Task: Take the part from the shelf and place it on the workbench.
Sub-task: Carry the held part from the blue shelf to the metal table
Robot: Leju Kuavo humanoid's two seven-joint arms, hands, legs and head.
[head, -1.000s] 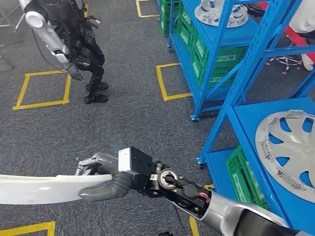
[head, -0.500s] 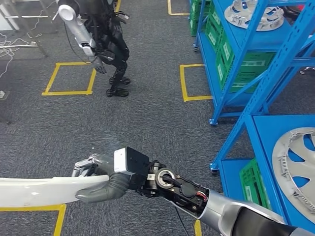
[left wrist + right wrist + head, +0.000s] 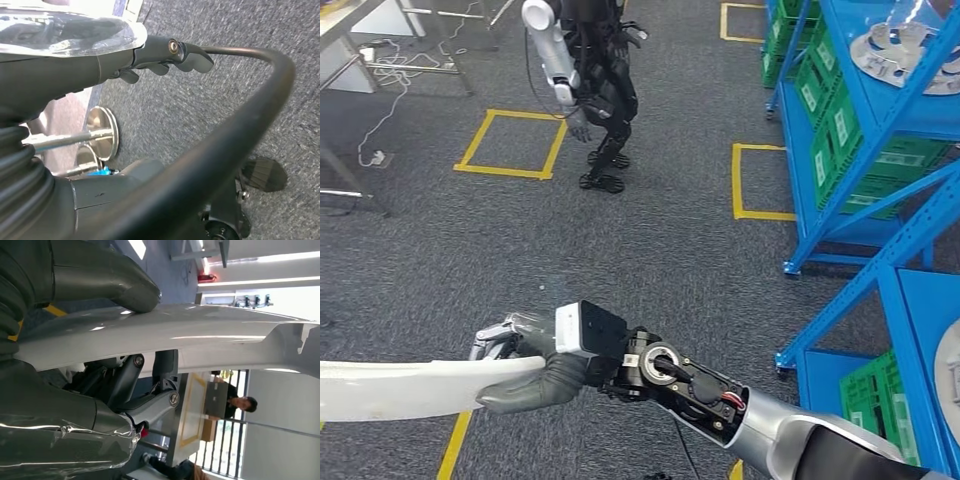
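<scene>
The right robot hand [image 3: 518, 365] is clamped on one end of a long white part [image 3: 403, 388], thumb pressed along its near edge and fingers curled over the far edge, so the piece juts out sideways over the grey carpet [image 3: 675, 240] and off the picture's left side. From the wrist camera the same grip is plain: the thick grey thumb [image 3: 113, 282] lies on one face of the glossy white part [image 3: 196, 337] while the darker fingers [image 3: 151, 407] hook round the other. The left robot hand [image 3: 171, 52] hangs over the carpet with its dark fingers stretched out well apart from the thumb and nothing between them. Off to the right stands a blue shelf [image 3: 863, 130] with green crates [image 3: 841, 125] on its lower levels and a silvery wheel cover [image 3: 901, 50] on an upper one; a second blue shelf [image 3: 916, 330] sits nearer, with another green crate [image 3: 878, 395] under it. Yellow tape squares [image 3: 509, 145] mark the floor, and another dark humanoid robot [image 3: 592, 75] crouches beside one of them, well apart from the carried part.
</scene>
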